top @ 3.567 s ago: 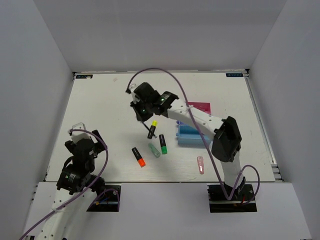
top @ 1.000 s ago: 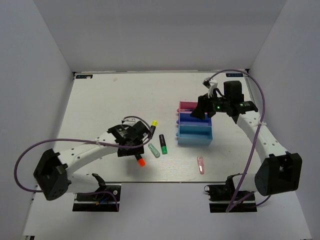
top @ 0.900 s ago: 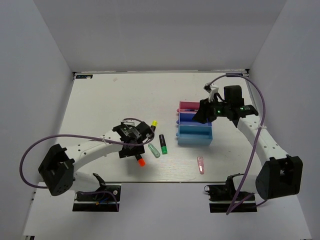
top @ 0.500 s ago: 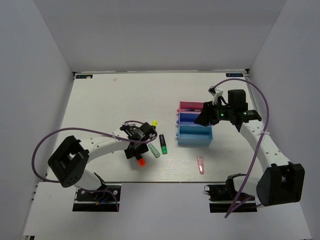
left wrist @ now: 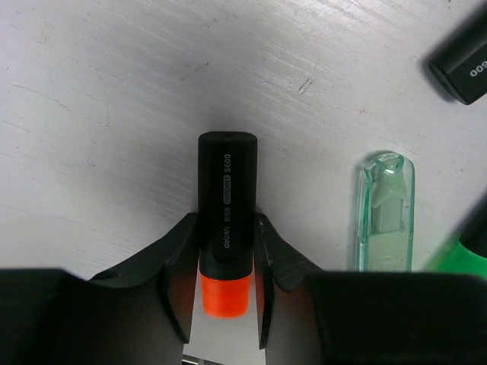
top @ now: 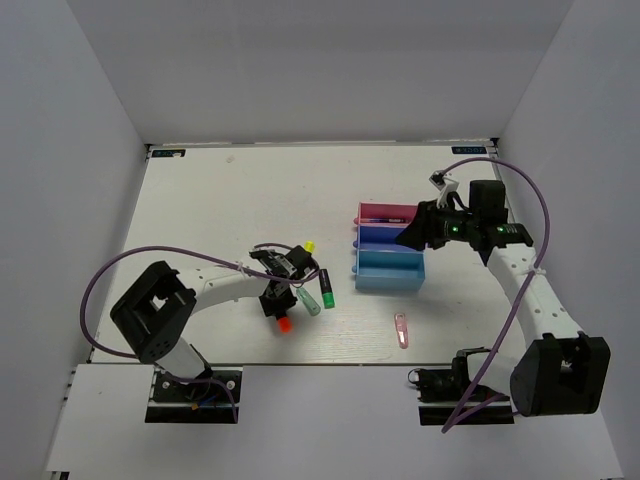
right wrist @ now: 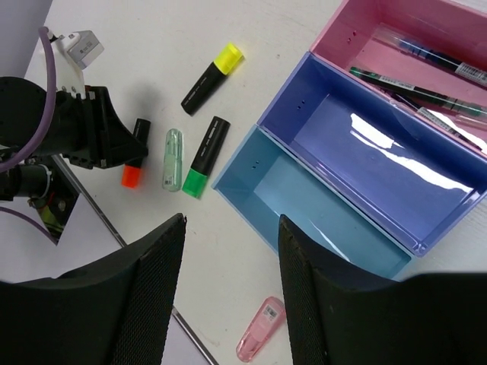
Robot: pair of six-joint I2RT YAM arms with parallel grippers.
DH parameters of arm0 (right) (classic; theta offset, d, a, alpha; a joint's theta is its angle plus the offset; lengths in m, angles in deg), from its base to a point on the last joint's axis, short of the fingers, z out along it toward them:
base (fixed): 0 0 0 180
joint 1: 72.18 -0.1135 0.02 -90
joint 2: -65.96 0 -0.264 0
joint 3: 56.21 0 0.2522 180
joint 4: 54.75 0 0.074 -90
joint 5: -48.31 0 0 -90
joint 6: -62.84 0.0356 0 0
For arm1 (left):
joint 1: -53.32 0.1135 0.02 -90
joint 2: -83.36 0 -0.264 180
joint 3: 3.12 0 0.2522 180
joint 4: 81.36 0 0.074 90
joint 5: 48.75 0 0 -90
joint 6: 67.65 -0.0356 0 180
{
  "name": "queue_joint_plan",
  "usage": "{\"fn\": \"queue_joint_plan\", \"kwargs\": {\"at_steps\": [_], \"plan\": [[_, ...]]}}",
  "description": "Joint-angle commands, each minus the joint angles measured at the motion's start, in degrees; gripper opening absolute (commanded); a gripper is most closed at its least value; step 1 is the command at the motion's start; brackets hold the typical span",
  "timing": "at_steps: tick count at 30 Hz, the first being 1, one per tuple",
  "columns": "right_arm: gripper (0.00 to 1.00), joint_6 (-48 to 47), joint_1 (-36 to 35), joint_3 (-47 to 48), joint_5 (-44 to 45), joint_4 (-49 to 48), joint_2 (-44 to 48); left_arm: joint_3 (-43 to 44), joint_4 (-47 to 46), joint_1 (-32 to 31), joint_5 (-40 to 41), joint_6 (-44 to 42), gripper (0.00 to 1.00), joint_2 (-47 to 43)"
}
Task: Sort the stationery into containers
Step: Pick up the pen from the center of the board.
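Orange-tipped marker [left wrist: 227, 175] lies on the white table [top: 200, 200]; the left claw [left wrist: 226, 228] has just narrowed and now pinches its black barrel, ready for lifting. The right claw [right wrist: 230, 224] hangs spread, empty, above the trays [right wrist: 228, 182]

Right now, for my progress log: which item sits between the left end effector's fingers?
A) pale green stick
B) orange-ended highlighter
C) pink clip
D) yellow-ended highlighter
B: the left wrist view shows the orange-ended highlighter between the fingers of the left end effector, with the pale green stick lying apart to its side.
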Motion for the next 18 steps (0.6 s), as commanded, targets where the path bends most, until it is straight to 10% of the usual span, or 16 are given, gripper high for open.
{"fn": "queue_joint_plan", "kwargs": {"at_steps": [1, 8, 14, 18], "plan": [[0.56, 1.2, 1.0, -0.6, -2.7, -1.6, 1.9, -2.1, -0.5, -0.6, -2.4, 1.5, 0.05, 2.4], [0.86, -1.0, 3.0, -1.1, -8.7, -1.4, 2.2, 11.2, 5.3, -3.3, 4.3, -18.1, 0.01, -3.7], [0.00, -7.2, 4.3, -1.4, -21.5, -0.7, 1.8, 21.6, -4.3, -3.8, 0.0, -41.6, 0.01, -4.5], [0.00, -10.8, 5.2, -1.3, -24.5, 0.4, 1.6, 19.6, -25.4, -2.7, -16.2, -63.4, 0.01, -3.9]]}}
